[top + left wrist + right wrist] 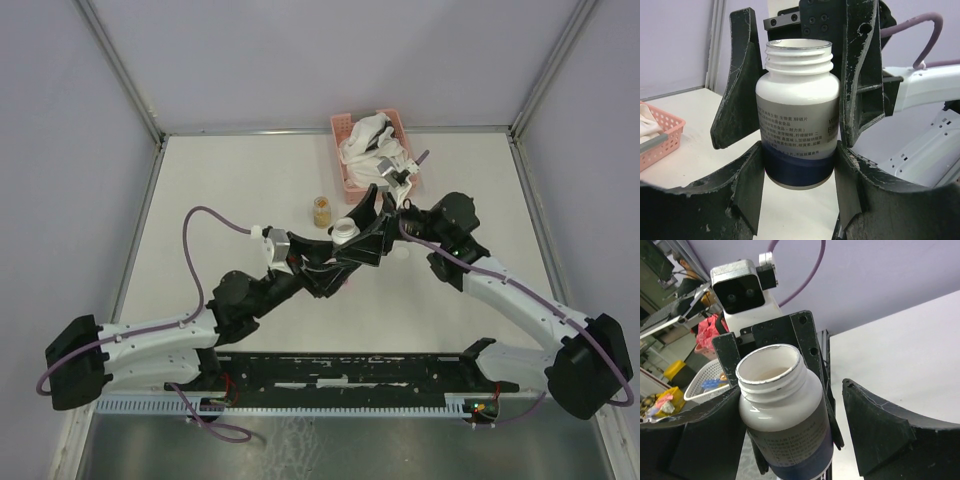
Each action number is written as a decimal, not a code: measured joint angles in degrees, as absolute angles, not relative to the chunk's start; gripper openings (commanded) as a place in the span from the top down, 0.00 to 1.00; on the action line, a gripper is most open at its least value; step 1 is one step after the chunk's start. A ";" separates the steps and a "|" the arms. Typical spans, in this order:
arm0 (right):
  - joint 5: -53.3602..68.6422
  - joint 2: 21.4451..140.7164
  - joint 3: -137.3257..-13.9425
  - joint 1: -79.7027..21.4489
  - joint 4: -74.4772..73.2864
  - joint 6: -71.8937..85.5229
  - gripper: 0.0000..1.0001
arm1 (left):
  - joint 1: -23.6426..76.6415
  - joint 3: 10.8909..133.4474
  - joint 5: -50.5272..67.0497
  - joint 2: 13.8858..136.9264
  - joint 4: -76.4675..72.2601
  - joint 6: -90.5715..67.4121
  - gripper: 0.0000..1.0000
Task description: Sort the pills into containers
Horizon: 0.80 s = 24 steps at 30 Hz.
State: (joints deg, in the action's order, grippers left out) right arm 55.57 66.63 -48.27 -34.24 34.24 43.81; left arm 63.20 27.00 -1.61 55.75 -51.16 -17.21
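The white pill bottle (797, 100), blue at the bottom, has no cap; left jaws squeeze it, right jaws stand apart.

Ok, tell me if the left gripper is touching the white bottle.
Touching. In the left wrist view the left gripper clamps both sides of the white bottle at its blue base.

We list a bottle (797, 115): white, navy base band, grey print. At its one o'clock we record a pink lattice basket (338, 150), white cloths (370, 140); at ten o'clock, an amber jar (321, 211).
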 measured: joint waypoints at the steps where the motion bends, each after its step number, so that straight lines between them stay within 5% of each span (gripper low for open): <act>1: 54.92 66.83 -47.46 -34.24 36.40 44.69 0.20 | 63.20 26.87 -1.98 56.27 -51.99 -17.39 0.97; 24: 48.60 70.37 -43.72 -35.20 56.49 52.47 0.28 | 64.10 24.86 -8.97 59.44 -63.79 -18.33 0.97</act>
